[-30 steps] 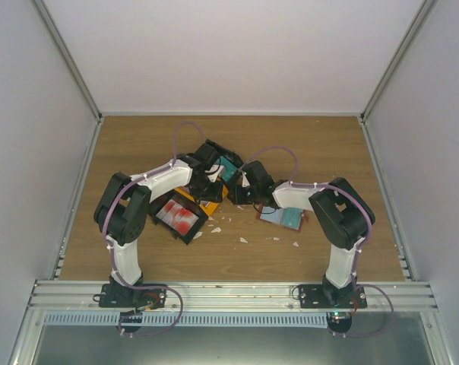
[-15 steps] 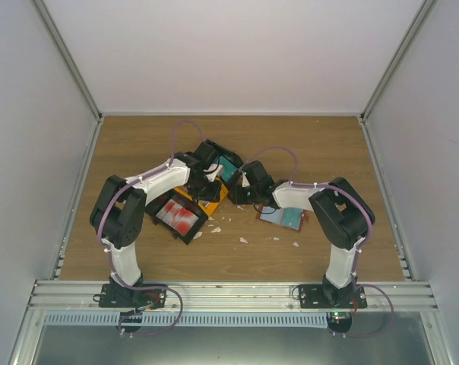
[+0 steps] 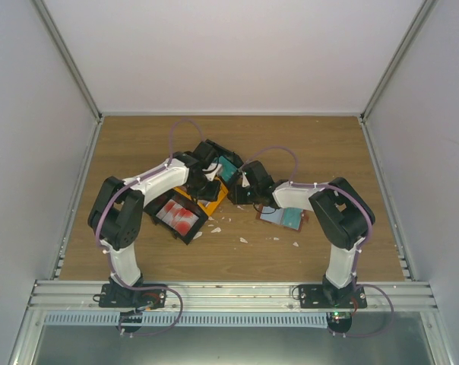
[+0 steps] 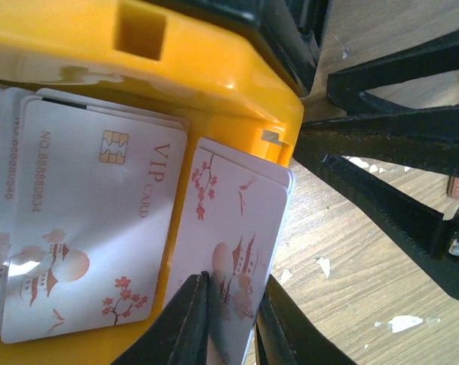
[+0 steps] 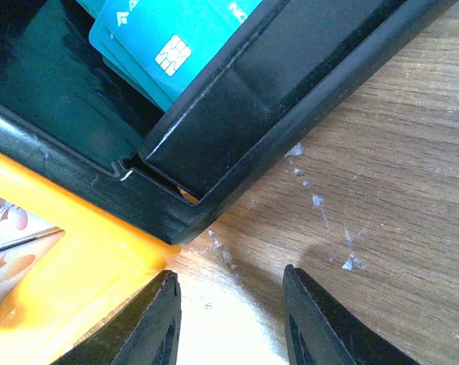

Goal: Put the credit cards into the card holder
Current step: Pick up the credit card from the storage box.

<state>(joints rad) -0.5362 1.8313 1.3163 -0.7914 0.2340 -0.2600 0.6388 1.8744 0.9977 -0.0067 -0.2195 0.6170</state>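
Note:
In the left wrist view my left gripper (image 4: 233, 323) is shut on a white credit card with red blossom print (image 4: 237, 220). That card sticks out over the orange tray's edge (image 4: 214, 76). More white credit cards (image 4: 100, 220) lie in a stack in the tray beside it. Teal credit cards (image 5: 169, 38) sit in a black compartment. My right gripper (image 5: 229, 312) stands open over bare wood at the tray's corner, holding nothing. The card holder (image 3: 283, 217) lies open on the table under the right forearm, its light blue inside up.
The black-and-orange tray (image 3: 214, 200) lies at mid-table, with red-and-white cards (image 3: 180, 216) in its near-left compartment. Small white scraps (image 3: 243, 240) are scattered on the wood in front. Both wrists crowd over the tray's right end. Grey walls close in both sides.
The left jaws have narrowed onto the white card, and the left arm has shifted slightly back and left. The right arm has not moved.

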